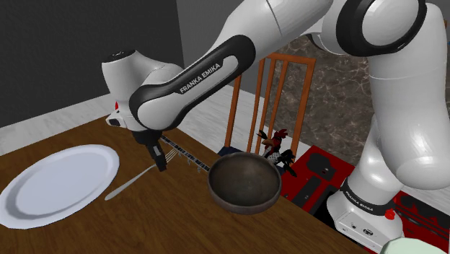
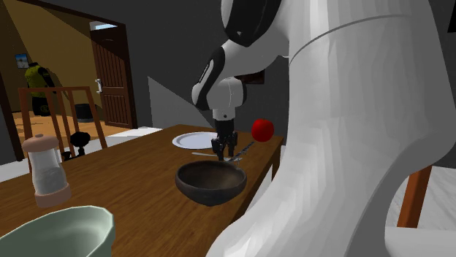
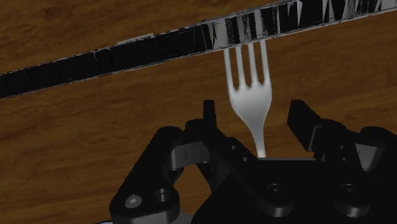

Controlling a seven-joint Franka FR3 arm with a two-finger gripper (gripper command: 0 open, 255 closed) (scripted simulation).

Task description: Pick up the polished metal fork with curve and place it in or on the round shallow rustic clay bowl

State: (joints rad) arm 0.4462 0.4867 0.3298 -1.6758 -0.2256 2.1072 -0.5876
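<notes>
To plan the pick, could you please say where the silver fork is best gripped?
I'd grip the slim silvery metal fork at its narrow neck behind the tines, coming straight down: it lies flat on the brown wooden table, so only its thin side edges offer purchase; the open black gripper straddles that neck.

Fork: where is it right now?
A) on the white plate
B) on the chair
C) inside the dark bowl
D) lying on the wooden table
D: the fork lies on the wooden table, between the white plate and the dark bowl, with the open end effector over it.
</notes>
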